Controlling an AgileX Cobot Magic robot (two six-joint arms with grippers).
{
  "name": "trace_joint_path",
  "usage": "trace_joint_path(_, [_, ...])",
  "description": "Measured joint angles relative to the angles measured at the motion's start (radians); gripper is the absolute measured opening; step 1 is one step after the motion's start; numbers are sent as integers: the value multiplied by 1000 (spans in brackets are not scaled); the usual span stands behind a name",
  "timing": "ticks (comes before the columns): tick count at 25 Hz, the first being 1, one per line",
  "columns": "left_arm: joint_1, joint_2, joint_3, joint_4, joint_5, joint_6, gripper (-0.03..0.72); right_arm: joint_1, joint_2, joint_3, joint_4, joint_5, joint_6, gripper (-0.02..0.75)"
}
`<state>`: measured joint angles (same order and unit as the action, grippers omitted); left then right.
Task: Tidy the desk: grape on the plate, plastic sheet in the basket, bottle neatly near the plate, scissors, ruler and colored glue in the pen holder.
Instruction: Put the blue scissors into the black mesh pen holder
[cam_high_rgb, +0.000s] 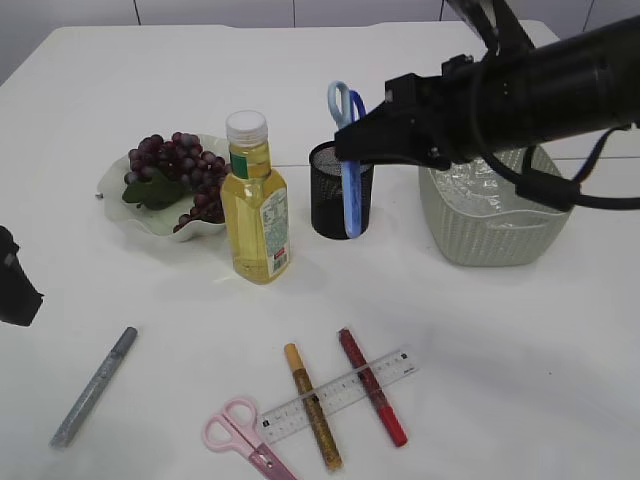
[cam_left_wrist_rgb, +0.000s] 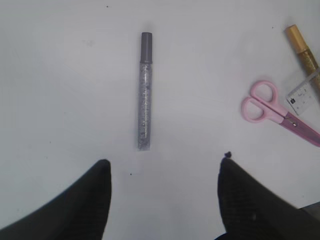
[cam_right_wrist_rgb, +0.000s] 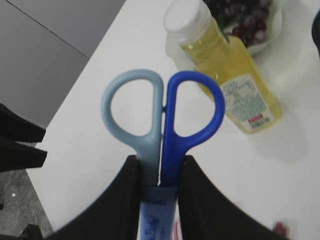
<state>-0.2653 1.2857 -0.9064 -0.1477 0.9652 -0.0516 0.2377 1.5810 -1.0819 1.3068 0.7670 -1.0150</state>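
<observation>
My right gripper (cam_high_rgb: 350, 150) (cam_right_wrist_rgb: 160, 161) is shut on the blue scissors (cam_high_rgb: 347, 165) (cam_right_wrist_rgb: 162, 110), handles up. Their sheathed blades hang in front of the black mesh pen holder (cam_high_rgb: 328, 205), outside it. My left gripper (cam_left_wrist_rgb: 165, 166) is open and empty high above the desk. The gold glue (cam_high_rgb: 312, 405), the red glue (cam_high_rgb: 372, 385), the clear ruler (cam_high_rgb: 345, 390) across them and the pink scissors (cam_high_rgb: 240, 430) lie at the front. The grape (cam_high_rgb: 175, 170) is on the plate (cam_high_rgb: 150, 228), with the bottle (cam_high_rgb: 255, 200) upright beside it. The plastic sheet (cam_high_rgb: 480, 185) lies in the basket (cam_high_rgb: 490, 240).
The left arm's black body (cam_high_rgb: 15, 285) sits at the left edge of the exterior view. The right arm reaches in from the upper right above the basket. Bare white desk (cam_high_rgb: 480, 350) lies in front of the basket and behind the pen holder.
</observation>
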Motion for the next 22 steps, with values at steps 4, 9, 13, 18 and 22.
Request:
trace_joint_path(4, [0, 0, 0, 0, 10, 0, 486, 0, 92, -96, 102, -3, -165, 143])
trace_joint_path(9, [0, 0, 0, 0, 15, 0, 486, -7, 205, -214, 189, -12, -320, 142])
trace_joint_path(13, [0, 0, 0, 0, 15, 2, 486, -19, 287, -297, 243, -75, -448, 142])
trace_joint_path(18, [0, 0, 0, 19, 15, 2, 486, -23, 383, -384, 352, -145, -688, 142])
trace_joint_path(22, [0, 0, 0, 34, 15, 2, 486, -23, 448, -428, 449, -173, -860, 142])
